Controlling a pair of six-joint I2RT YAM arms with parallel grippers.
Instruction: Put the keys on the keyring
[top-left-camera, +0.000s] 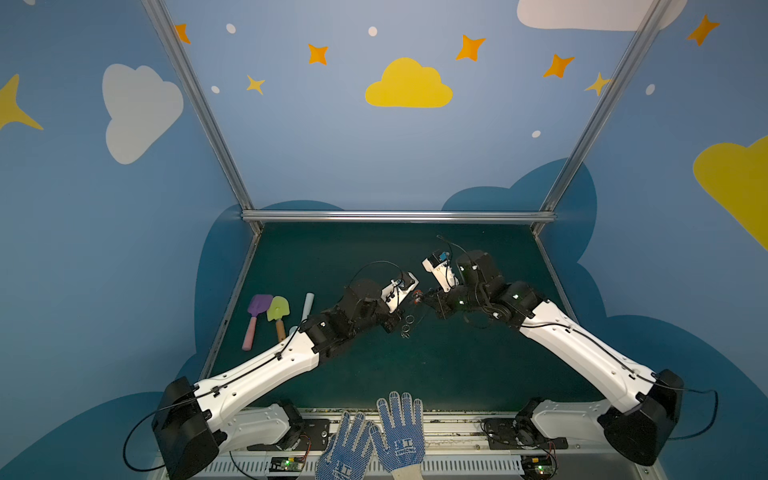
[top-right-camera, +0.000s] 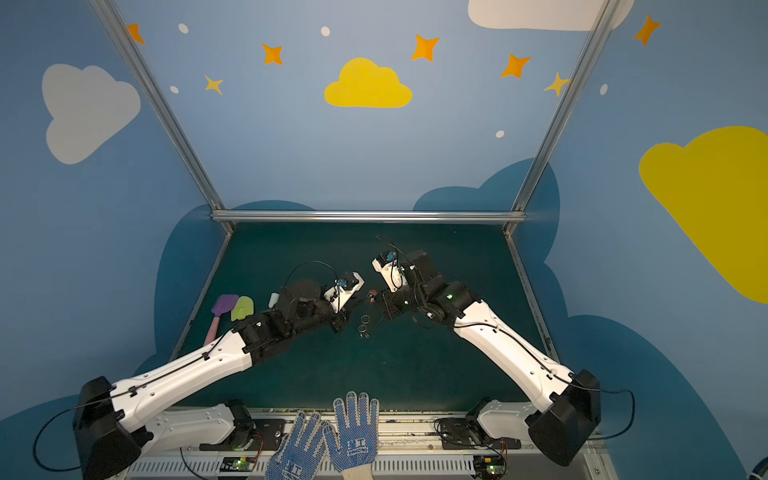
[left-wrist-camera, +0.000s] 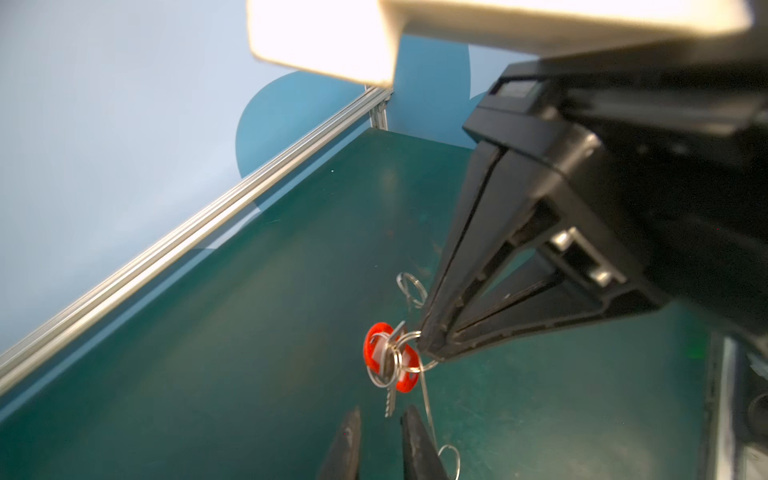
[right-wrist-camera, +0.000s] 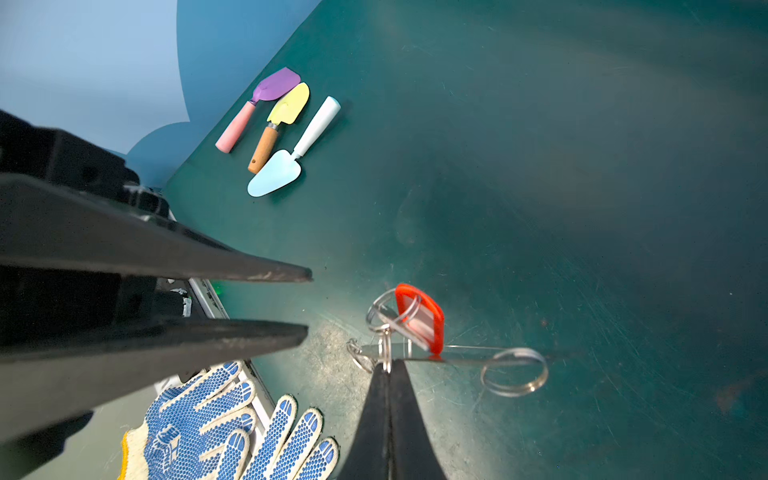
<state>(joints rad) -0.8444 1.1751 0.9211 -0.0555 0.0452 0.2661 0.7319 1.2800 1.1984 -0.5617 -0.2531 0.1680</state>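
Nearest me, a pair of blue-dotted gloves (top-left-camera: 401, 432) lay over the front edge of the bench (top-left-camera: 457, 374). Past them, both arms reached in toward the middle, tips almost meeting.

My right tool (right-wrist-camera: 388, 365) was clamped tight, jaws together, pinching the keyring (right-wrist-camera: 457, 353). In the right wrist view I saw its grey plate edge-on, running out from the tips, with a wire split ring (right-wrist-camera: 513, 391) at its outer end.

And there were the keys (left-wrist-camera: 390, 388): the small silver key and its red tag (right-wrist-camera: 419, 318) dangled free from more wire rings right at the right tool's tips. Whether their ring passed through a hole in the plate, I could not tell.

My left tool (left-wrist-camera: 382, 409) stood with its jaws apart, holding nothing. In the left wrist view the key's blade pointed toward the gap between its fingers (left-wrist-camera: 349, 440).

In both top views the red speck showed between the two tools, just beside each.

Farther off on the left side of the bench, three toy shovels lay side by side: the purple shovel (right-wrist-camera: 276, 85), the yellow shovel (right-wrist-camera: 289, 104) and the pale blue shovel (right-wrist-camera: 274, 172).

At the very back, an aluminium rail (top-left-camera: 399, 216) closed off the bench under a blue wall with a yellow cloud (top-left-camera: 409, 85).
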